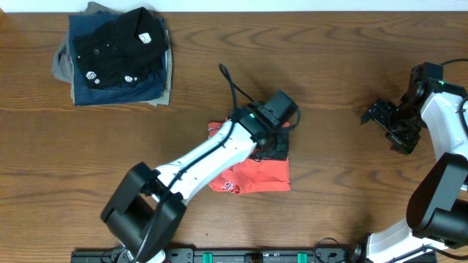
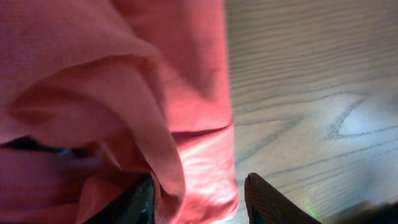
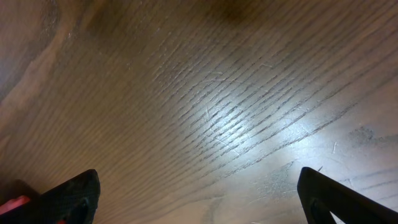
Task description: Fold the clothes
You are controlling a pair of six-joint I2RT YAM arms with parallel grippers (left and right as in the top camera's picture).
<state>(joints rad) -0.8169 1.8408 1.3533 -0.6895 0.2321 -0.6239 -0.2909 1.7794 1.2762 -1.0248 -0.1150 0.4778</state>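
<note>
The red-orange T-shirt (image 1: 256, 174) lies as a small, partly folded bundle near the middle of the table (image 1: 351, 44), somewhat closer to the edge where the arms are mounted than to the far edge. A little white print shows at its lower left edge. The left arm reaches diagonally across from that near edge, and the left gripper (image 1: 272, 146) sits over the far right part of the bundle. In the left wrist view the bunched cloth fills the left half, with a thick fold hanging down between the two fingers (image 2: 267, 202). The fingers stand partway apart, and the pictures do not show whether they actually pinch the fold or only bracket it. The right gripper (image 1: 382, 130) hovers near the right edge of the table, well apart from the T-shirt. Its fingers (image 3: 74, 199) are spread wide over bare wood with nothing between them. In the far left corner sits a stack of folded garments, with a black shirt (image 1: 121, 40) with small white logos on top of a blue garment (image 1: 121, 91) and a khaki one (image 1: 64, 64).
</note>
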